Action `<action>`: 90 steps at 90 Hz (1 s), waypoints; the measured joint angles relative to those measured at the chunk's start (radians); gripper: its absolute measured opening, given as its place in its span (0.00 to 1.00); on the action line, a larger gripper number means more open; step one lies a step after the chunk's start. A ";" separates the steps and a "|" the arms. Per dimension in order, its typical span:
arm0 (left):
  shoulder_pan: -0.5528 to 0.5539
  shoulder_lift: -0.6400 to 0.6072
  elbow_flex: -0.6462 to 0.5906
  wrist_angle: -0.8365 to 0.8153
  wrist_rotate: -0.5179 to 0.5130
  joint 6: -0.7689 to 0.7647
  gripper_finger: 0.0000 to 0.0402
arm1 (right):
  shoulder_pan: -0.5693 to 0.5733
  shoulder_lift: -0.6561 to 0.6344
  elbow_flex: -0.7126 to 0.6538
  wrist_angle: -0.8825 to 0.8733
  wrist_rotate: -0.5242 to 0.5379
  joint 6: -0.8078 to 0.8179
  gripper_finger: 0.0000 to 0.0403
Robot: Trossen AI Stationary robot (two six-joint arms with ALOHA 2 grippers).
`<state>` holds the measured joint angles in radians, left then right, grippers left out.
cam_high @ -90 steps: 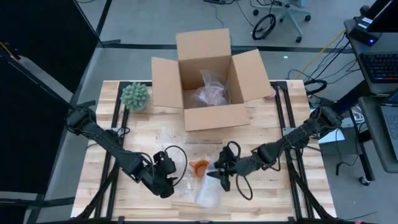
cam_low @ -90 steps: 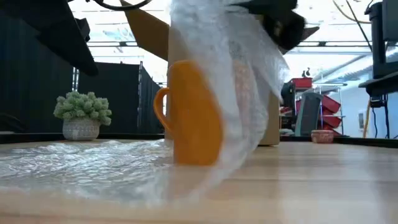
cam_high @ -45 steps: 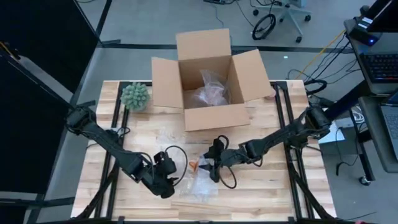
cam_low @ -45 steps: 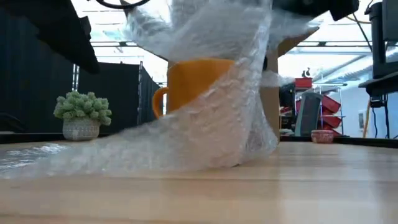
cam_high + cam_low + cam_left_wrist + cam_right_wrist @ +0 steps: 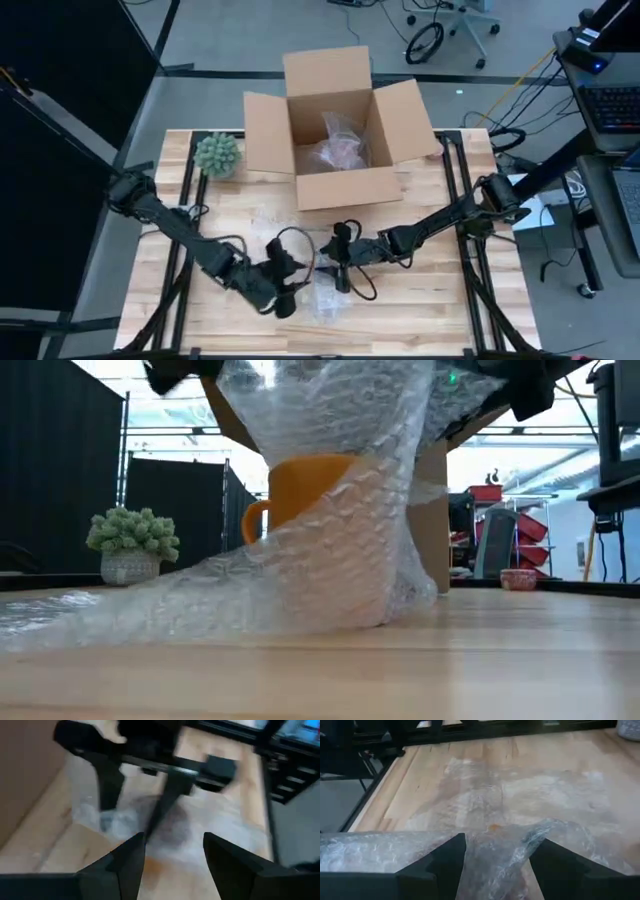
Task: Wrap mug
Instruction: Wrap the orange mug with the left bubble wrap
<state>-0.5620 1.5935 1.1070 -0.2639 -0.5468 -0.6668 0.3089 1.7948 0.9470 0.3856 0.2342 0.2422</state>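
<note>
While both arms reach low toward the table's (image 5: pixel 420 300) near middle, orange mug (image 5: pixel 300 490) upright there under bubble wrap (image 5: pixel 330 560), right tool (image 5: pixel 338 262) open around that wrap above it, left tool (image 5: pixel 290 290) spread apart just beside

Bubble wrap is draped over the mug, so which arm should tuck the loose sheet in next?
Probably the left gripper: open, beside the loose bubble wrap, while the right gripper is open around it over the mug.

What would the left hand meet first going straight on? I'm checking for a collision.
Probably the right hand, right ahead of the left hand over the bubble wrap; depth is unclear.
</note>
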 joint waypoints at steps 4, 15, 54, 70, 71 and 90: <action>0.022 0.025 0.000 0.014 0.018 0.000 0.47 | -0.002 -0.001 0.000 0.000 0.000 0.000 0.49; 0.063 0.090 -0.001 0.013 0.082 0.000 0.47 | -0.005 -0.001 0.000 -0.003 0.000 0.000 0.49; 0.096 0.185 0.003 0.045 0.104 -0.011 0.47 | -0.004 -0.016 0.057 -0.100 -0.003 -0.030 0.49; 0.096 0.187 0.001 0.065 0.103 -0.004 0.47 | 0.009 -0.058 0.261 -0.526 -0.004 -0.052 0.49; 0.096 0.187 0.001 0.065 0.104 -0.004 0.47 | 0.011 -0.059 0.276 -0.562 -0.004 -0.050 0.49; 0.096 0.187 0.000 0.067 0.111 -0.001 0.47 | 0.064 -0.062 0.443 -0.986 -0.006 0.054 0.49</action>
<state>-0.4660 1.7809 1.1072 -0.1968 -0.4355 -0.6674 0.3732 1.7332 1.3903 -0.6003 0.2283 0.2962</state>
